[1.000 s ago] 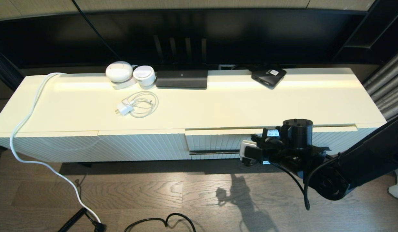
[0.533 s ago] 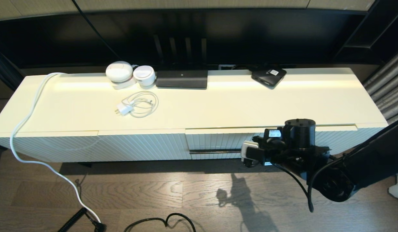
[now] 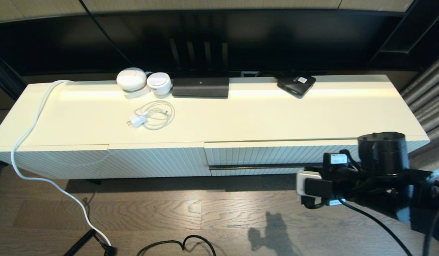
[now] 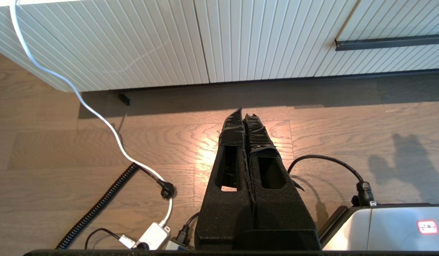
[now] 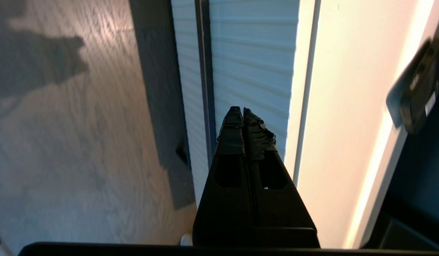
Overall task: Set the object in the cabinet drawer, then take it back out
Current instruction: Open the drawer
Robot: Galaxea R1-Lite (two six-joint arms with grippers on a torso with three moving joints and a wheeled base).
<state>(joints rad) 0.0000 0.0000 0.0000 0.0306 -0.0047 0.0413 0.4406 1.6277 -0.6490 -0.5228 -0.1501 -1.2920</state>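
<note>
1. The black folding umbrella is nowhere to be seen: not on the cabinet top, not on the floor, not in either gripper. The cabinet drawer sits flush and closed, so my guess is the umbrella is inside and the job now is to pull the drawer open again.
2. The right gripper hangs in front of the drawer's right end, close to the fluted face but off it. Its fingers are clenched together on nothing. It lies along the front, with the bar handle just to one side.
3. To do this well, the fingers need to spread first. Shut like this, they cannot get round the thin bar.
4. I'd take the bar nearer its middle than its right end. On so wide a drawer, a pull from one end could skew it and make it bind.
5. The fingers should close across the bar with one above and one below, then draw straight out from the front, level and slow. Lifting or dragging sideways risks slipping off the slim bar.
6. Open it far enough that the loose canopy fabric and wrist loop can be reached without scraping the drawer rim.
7. The left gripper hangs low over the wooden floor before the handleless panel, fingers pressed shut and holding nothing, well out of the way.
8. The flat black box with the white label at the back of the top is not the target and should be left alone.
</note>
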